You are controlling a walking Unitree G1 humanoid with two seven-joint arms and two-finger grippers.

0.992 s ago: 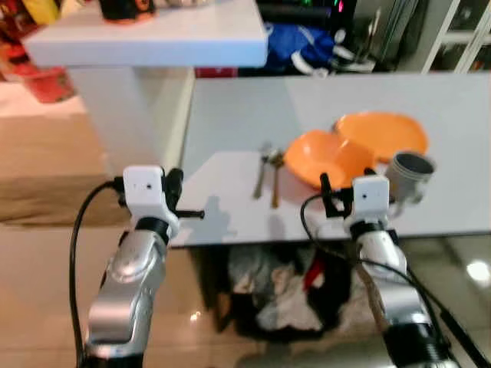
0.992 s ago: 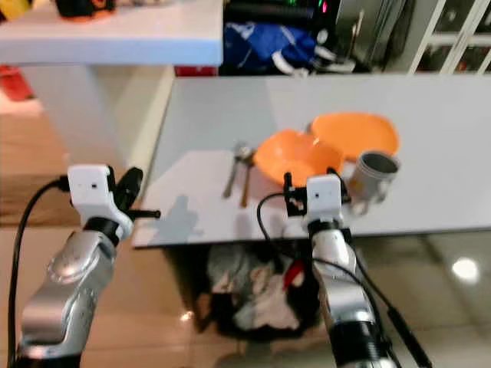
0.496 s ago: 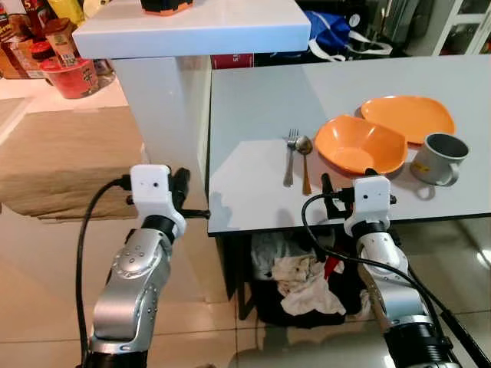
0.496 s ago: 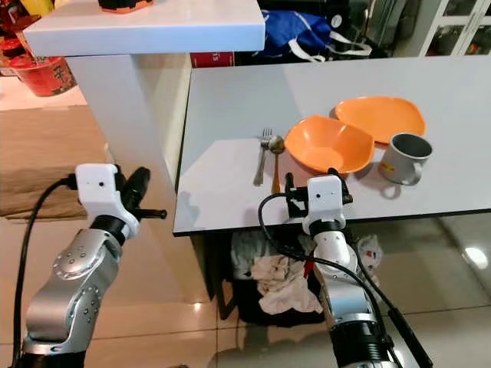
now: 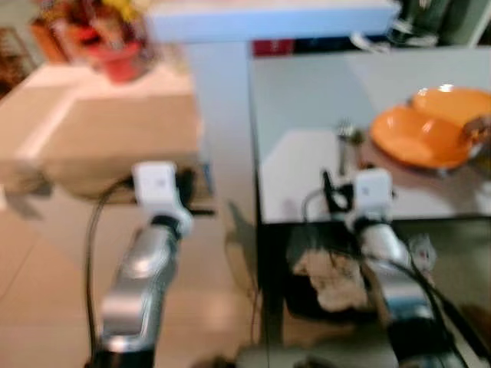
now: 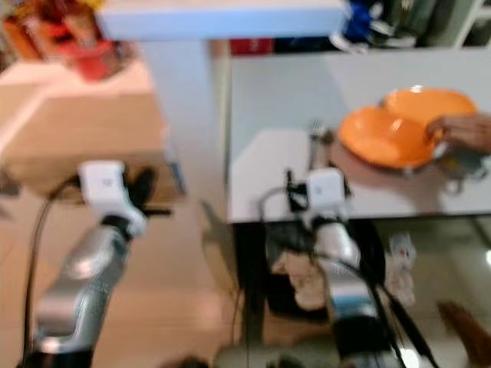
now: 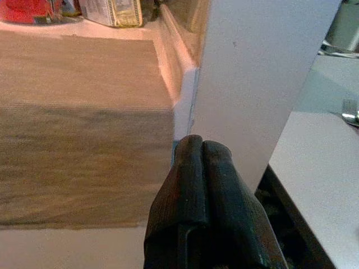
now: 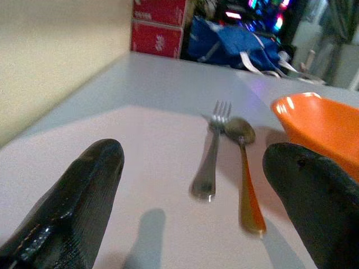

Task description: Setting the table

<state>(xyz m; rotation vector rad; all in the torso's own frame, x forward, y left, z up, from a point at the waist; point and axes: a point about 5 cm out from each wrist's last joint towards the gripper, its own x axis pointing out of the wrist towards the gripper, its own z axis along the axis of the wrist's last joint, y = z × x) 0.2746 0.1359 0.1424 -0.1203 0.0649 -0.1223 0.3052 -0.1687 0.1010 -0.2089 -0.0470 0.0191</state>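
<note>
Two pieces of cutlery, a fork point(image 8: 208, 152) and a spoon point(image 8: 245, 175), lie side by side on the grey table point(image 8: 140, 129), handles toward the near edge, the spoon to the right of the fork and almost touching it at the heads. Just right of the spoon sits an orange bowl point(image 5: 418, 139), and behind it, farther right, an orange plate point(image 6: 430, 101); both are blurred in the head views. A person's hand point(image 6: 466, 132) reaches in from the right edge over the plate area; what it holds cannot be made out. The right gripper point(image 8: 196, 196) hovers low at the near edge of the table, its two black fingers point(image 8: 73, 196) spread wide apart, with the fork and spoon lying beyond the gap between them and untouched. The left gripper point(image 7: 203, 168) is held out over the floor to the left of the table, fingers pressed together with nothing between them, pointing toward a white pillar point(image 7: 263, 73) that stands at the table's left end. A brown covering point(image 7: 78, 129) lies over a raised surface left of the pillar. Dark bags and cloth point(image 5: 330, 280) sit under the table.
</note>
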